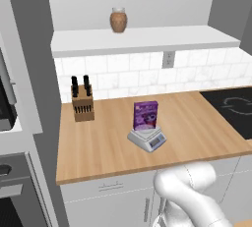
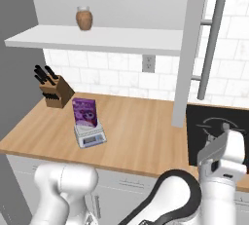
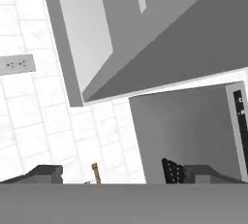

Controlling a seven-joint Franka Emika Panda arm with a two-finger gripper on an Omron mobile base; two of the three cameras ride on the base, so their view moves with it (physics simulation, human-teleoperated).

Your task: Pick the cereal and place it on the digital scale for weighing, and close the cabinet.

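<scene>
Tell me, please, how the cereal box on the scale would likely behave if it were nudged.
The cereal stands tall and narrow on the digital scale, so a push near its top would probably tip it. It looks like a thin carton, likely light and somewhat crushable. The scale's plate is small, so the box could slide off the edge.

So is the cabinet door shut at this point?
No, open. In the right base view the cabinet door stands edge-on out over the counter, handle side-on, and the shelf is exposed.
</scene>
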